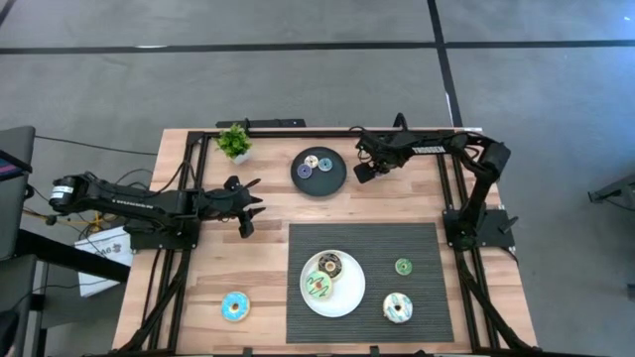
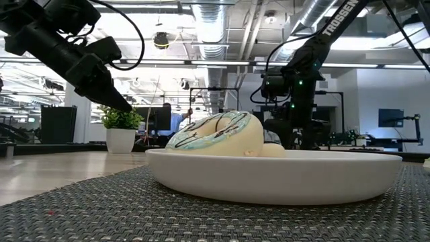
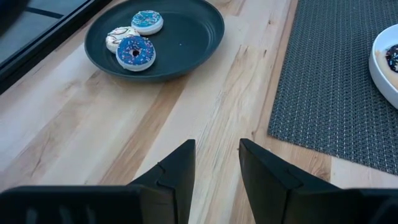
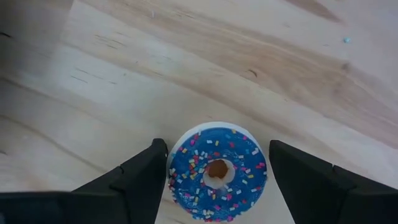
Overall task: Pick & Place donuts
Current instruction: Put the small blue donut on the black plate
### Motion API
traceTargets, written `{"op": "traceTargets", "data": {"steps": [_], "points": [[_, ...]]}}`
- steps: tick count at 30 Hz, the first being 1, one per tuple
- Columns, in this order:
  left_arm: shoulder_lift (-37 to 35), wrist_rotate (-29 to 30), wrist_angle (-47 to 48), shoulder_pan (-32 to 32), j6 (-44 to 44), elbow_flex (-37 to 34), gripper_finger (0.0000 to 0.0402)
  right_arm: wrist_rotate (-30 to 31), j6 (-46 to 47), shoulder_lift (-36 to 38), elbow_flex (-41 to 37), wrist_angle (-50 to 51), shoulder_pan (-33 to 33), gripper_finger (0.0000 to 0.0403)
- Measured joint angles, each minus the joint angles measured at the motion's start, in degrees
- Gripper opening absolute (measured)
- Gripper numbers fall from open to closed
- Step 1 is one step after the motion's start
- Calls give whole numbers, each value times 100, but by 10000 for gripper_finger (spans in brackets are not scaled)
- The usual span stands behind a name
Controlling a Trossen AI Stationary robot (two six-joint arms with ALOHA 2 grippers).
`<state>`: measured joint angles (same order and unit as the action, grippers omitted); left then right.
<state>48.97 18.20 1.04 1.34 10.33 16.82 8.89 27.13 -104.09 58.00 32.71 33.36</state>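
The wooden table [image 1: 198, 288] carries a dark ribbed mat [image 1: 417, 243] over its near-right portion.

Left arm: reaches in from 9 o'clock. The left gripper [image 3: 216, 146] hangs above bare wood at 10 o'clock of the mat. Its fingers stand a narrow gap apart, with nothing between them.

Right arm: reaches in from 2 o'clock. The right gripper [image 1: 365, 171] is low over the wood, just at 3 o'clock of the black plate [image 1: 335, 178]. Its fingers are spread to either side of a small blue sprinkled donut [image 4: 217, 171] lying flat on the wood. Both fingers are close to its rim; a firm squeeze cannot be confirmed.

White plate [image 1: 347, 297]: on the mat's left part, holding a brown donut [image 1: 329, 265] and a white-green donut [image 1: 317, 288].

Black plate: at 12 o'clock of the mat, holding three mini donuts [image 3: 135, 52].

Blue donut [image 1: 235, 306]: on wood, at 9 o'clock of the white plate.

White-blue donut [image 1: 397, 307]: on the mat, at 4 o'clock of the white plate.

Green mini donut [image 1: 403, 266]: on the mat, at 2 o'clock of the white plate.
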Motion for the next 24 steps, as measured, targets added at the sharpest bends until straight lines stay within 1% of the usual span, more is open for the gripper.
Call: {"op": "traceTargets", "data": {"steps": [15, 24], "points": [[0, -4, 2, 0, 34, 0, 118, -129, 55, -11, -9, 2, 0, 213], [0, -4, 4, 0, 46, 0, 118, -141, 53, -11, 14, 25, -2, 190]]}}
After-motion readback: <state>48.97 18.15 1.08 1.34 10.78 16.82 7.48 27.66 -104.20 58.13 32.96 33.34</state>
